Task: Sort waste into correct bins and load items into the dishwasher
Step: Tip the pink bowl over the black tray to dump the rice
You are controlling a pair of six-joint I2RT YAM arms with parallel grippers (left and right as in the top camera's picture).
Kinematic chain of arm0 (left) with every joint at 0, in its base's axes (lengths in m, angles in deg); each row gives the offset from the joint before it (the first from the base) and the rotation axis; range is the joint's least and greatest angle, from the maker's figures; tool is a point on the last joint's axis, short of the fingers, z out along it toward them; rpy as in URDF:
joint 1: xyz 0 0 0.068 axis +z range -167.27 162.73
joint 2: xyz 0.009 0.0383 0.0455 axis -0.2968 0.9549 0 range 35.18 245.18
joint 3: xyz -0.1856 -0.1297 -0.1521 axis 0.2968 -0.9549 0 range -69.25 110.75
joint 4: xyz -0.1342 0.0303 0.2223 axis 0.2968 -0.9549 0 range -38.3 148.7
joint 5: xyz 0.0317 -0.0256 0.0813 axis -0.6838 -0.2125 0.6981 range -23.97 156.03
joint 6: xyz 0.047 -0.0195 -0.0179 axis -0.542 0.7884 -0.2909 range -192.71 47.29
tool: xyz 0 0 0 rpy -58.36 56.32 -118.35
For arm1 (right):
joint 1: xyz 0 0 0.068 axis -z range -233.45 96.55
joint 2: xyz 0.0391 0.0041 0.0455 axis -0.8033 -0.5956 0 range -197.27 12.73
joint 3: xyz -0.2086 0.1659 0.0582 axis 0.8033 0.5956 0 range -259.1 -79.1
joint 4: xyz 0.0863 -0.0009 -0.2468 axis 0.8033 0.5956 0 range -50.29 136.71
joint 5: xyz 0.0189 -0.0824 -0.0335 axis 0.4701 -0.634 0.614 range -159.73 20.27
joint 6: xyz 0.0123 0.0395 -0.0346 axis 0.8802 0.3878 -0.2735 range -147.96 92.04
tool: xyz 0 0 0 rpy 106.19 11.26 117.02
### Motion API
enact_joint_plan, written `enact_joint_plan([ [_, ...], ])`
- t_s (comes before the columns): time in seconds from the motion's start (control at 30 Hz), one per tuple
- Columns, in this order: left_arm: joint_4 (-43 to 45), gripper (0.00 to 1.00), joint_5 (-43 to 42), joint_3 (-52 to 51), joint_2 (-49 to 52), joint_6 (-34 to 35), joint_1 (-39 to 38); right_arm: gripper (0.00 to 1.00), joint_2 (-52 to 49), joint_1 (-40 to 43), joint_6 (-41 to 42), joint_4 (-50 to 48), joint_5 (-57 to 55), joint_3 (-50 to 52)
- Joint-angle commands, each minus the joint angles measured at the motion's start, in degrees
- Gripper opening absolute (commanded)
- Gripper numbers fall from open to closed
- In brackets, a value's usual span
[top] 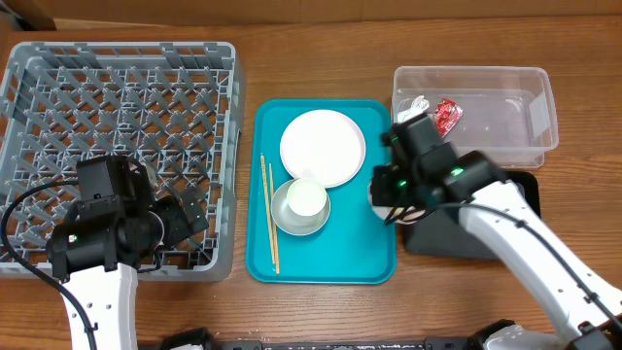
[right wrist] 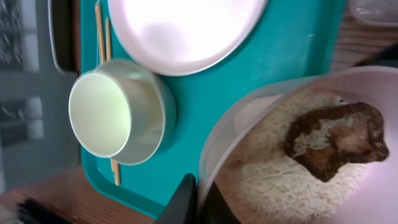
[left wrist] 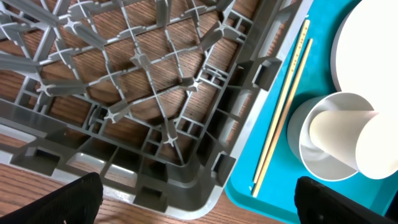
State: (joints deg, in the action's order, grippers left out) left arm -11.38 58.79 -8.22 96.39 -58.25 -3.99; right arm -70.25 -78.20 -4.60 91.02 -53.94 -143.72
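My right gripper is shut on the rim of the pinkish-white bowl, which holds rice grains and a brown lump. In the overhead view it hovers between the teal tray's right edge and the black tray. The white plate, the white cup inside the grey metal bowl, and the chopsticks lie on the teal tray. The clear tub holds the red wrapper and the white tissue. My left gripper is open over the dish rack's front right corner.
The teal serving tray sits in the middle of the wooden table, between the rack and the two bins. The rack holds no dishes. The right arm's white link runs over the black tray toward the front right.
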Motion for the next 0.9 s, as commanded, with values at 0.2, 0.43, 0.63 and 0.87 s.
enact_joint_plan([
  [0.2,0.0,1.00,0.3,1.0,0.2,-1.2,0.3,0.04,0.6,27.1,-11.1,-4.6,36.2,11.5],
  [0.43,0.0,1.00,0.3,1.0,0.2,-1.2,0.3,0.04,-0.2,42.8,-11.2,-13.6,58.4,21.0],
  [0.63,0.0,1.00,0.3,1.0,0.2,-1.2,0.3,0.04,-4.6,52.9,-11.2,-13.7,70.1,22.2],
  [0.87,0.0,1.00,0.3,1.0,0.2,-1.2,0.3,0.04,-5.6,56.8,-6.3,-12.7,74.1,22.2],
])
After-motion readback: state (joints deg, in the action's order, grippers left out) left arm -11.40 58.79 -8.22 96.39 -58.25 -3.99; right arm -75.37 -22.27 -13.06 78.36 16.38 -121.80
